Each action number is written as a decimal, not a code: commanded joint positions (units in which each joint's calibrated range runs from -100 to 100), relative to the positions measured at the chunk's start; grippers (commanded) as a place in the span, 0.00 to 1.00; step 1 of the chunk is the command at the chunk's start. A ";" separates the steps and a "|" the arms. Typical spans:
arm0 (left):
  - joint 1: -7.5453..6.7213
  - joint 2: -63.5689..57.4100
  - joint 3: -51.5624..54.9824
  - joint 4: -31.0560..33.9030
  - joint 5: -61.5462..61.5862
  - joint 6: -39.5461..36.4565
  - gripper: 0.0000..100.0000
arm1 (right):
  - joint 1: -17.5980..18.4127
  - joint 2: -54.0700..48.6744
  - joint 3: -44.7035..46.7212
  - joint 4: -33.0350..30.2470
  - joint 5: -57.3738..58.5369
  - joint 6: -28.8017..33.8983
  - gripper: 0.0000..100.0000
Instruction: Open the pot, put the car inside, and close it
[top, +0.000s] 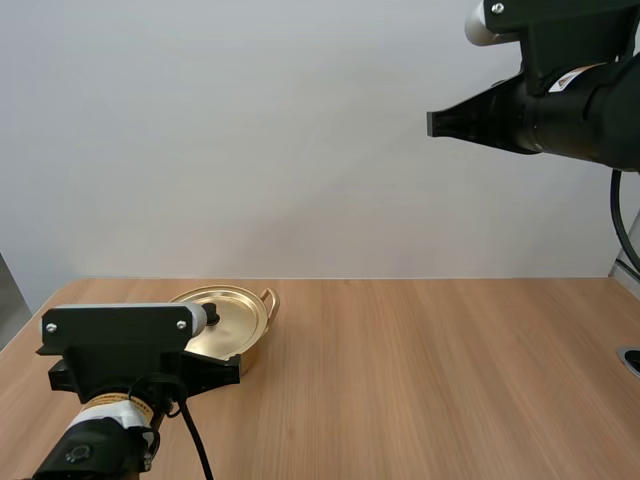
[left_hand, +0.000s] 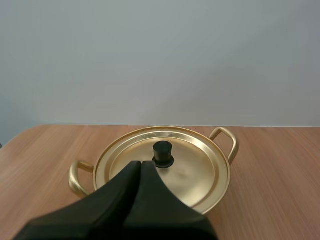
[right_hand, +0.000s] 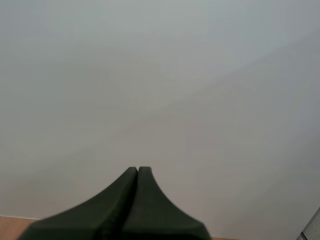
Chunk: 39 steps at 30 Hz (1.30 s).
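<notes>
Pot: the golden pot (top: 240, 325) is sitting on the wooden table (top: 450, 380), over on my left side and just ahead of my left arm. Its two loop handles (left_hand: 226, 142) are sticking out to either side.
Lid: the golden lid (left_hand: 190, 170) is lying flat on the pot and covering it fully, with its black knob (left_hand: 162, 153) standing upright at the centre.
Left gripper: the left gripper (left_hand: 141, 163) is hovering low over the near part of the lid. Its two black fingers are pressing together into one dark wedge and pinching nothing.
Left tips and knob: the tips are pointing at the knob from just beside it. They seem to be stopping a little short of it, though I cannot tell from the wrist view whether they are touching it.
Right gripper: the right gripper (top: 432, 123) is hanging high above the table on my right side, well apart from the pot, and pointing toward my left.
Right fingers: in the right wrist view they are lying together as one wedge, clasping nothing.
</notes>
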 joint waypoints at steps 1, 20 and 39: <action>-0.01 0.02 1.61 -0.09 -1.79 0.07 0.00 | -0.01 0.00 0.07 0.17 0.19 0.06 0.00; 0.05 -1.09 2.58 0.14 -1.88 0.07 0.00 | -0.01 0.00 0.07 1.47 1.75 -0.25 0.00; 0.00 -4.45 3.58 2.39 -0.78 0.08 0.00 | -0.79 0.00 0.07 0.89 2.15 -2.29 0.00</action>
